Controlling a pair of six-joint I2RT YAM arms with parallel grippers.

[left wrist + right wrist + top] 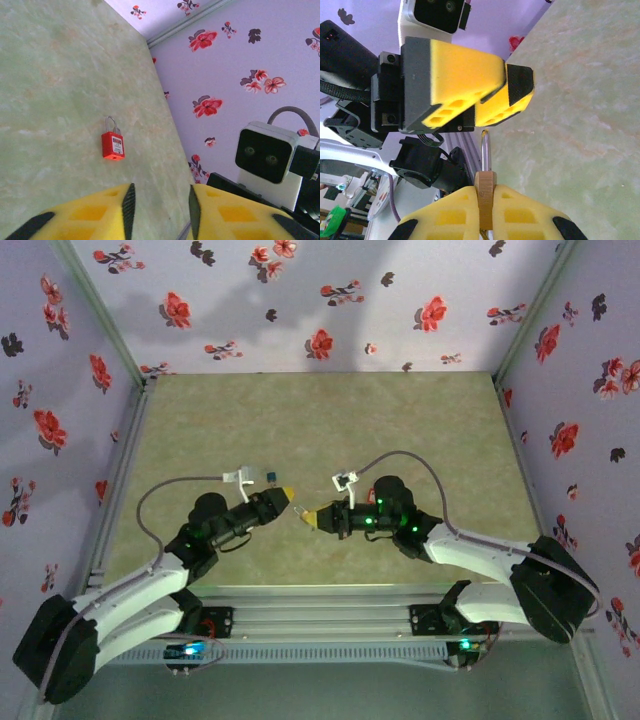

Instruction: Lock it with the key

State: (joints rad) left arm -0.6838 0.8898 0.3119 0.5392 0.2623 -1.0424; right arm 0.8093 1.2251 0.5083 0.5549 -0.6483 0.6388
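Two grippers face each other tip to tip well above the table (330, 420), and the risk is plain from where I stand. The red padlock (113, 145) lies flat and unheld ahead of the left gripper (161, 200), a little to the left of its fingertips, so a push from the held brass padlock would likely skid it across the surface. The right gripper (485, 192) has its jaws clamped on the brass padlock's body, the metal shackle jutting straight out beyond its tips toward the left gripper — near enough that a small advance could knock the two together, or twist the padlock in the finger pads. The left gripper stands partly open and empty. Both arms reach in from the near edge, forearms angled inward.
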